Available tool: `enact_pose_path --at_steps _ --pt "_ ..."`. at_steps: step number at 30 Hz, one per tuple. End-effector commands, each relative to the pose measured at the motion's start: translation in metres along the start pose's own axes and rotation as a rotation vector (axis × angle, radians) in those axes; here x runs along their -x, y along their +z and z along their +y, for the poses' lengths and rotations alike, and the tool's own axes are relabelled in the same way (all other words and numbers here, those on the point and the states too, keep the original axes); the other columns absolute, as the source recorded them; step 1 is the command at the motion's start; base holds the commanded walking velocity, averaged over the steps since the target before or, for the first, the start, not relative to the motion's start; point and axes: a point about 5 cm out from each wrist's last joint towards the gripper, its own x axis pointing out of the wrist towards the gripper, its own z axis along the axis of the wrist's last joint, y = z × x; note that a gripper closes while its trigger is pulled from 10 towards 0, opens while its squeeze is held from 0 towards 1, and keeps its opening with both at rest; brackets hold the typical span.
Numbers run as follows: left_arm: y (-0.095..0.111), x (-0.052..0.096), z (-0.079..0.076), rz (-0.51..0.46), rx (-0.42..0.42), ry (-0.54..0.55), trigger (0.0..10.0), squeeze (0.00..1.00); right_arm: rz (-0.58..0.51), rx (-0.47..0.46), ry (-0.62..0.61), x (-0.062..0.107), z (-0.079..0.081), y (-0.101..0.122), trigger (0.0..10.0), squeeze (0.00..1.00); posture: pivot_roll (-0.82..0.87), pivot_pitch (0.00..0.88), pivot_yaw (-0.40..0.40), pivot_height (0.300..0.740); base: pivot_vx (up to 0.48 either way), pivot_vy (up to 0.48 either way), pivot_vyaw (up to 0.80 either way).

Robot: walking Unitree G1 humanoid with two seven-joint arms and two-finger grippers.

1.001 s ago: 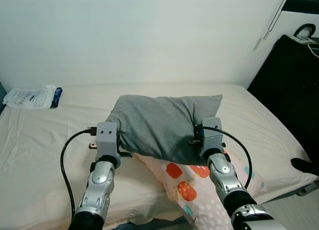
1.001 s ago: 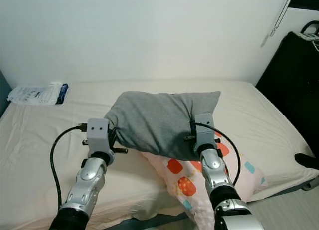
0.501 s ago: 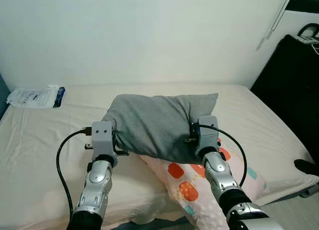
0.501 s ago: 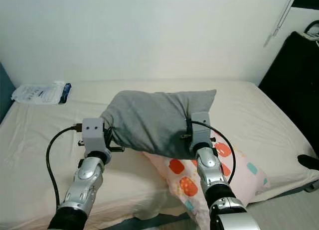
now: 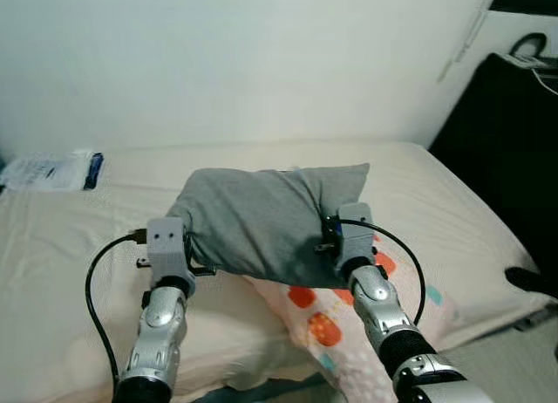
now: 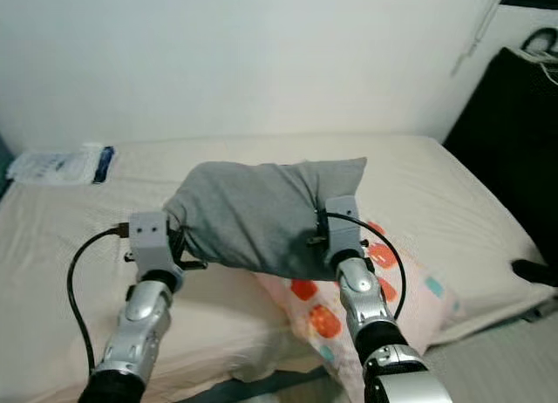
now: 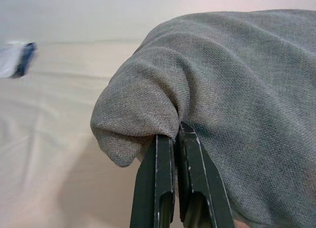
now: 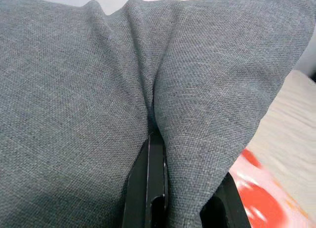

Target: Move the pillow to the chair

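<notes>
**Pillow in the Air, Held by Two Small Pinches**

While the soft grey fabric pillow (image 5: 261, 224) hangs in the middle of the frame, above the wide cream-coloured bed (image 5: 61, 246), each gripper holds just a little fold of its cloth. The left gripper (image 7: 174, 139) has its two black fingers pressed tight together on the pillow's corner. The right gripper (image 8: 155, 144) is also squeezed closed on a pleat of the grey cloth.

The pinches are small, so the cloth could slip out if the robot turns or walks fast. If one side lets go, I think the pillow would swing down and drop onto the pink pillow with orange and blue spots (image 5: 336, 320) at the lower middle. The pillow is also big and could bump the tall black thing (image 5: 510, 167) at the right edge. No chair can be seen, so the robot probably has to turn a long way.

Compared with a moment ago, the whole picture has slid and is a bit blurry, so the camera moved. The white packet (image 5: 48, 169) at the upper left sits closer to the edge now. The pillow rests in the same pinches as before.
</notes>
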Motion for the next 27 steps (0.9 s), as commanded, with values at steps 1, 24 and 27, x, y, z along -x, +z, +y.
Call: enact_pose_path --at_steps 1,24,27 --pt "0.0109 -0.0006 -0.0117 -0.063 -0.008 -0.047 10.0 0.0 0.0 0.022 0.014 -0.0022 0.0003 0.0025 10.0 0.0 0.0 0.0 -0.114 0.74 0.0 0.0 -0.8" --pt "0.016 -0.0038 -0.0162 -0.076 -0.043 -0.056 10.0 0.0 0.008 0.007 0.019 -0.0024 0.0023 0.0015 10.0 0.0 0.0 0.0 -0.112 0.74 0.0 0.0 -0.8" --pt "0.0166 -0.0041 -0.0167 -0.079 -0.043 -0.055 10.0 0.0 0.009 0.007 0.02 -0.003 0.002 0.0021 10.0 0.0 0.0 0.0 -0.112 0.74 0.0 0.0 -0.8"
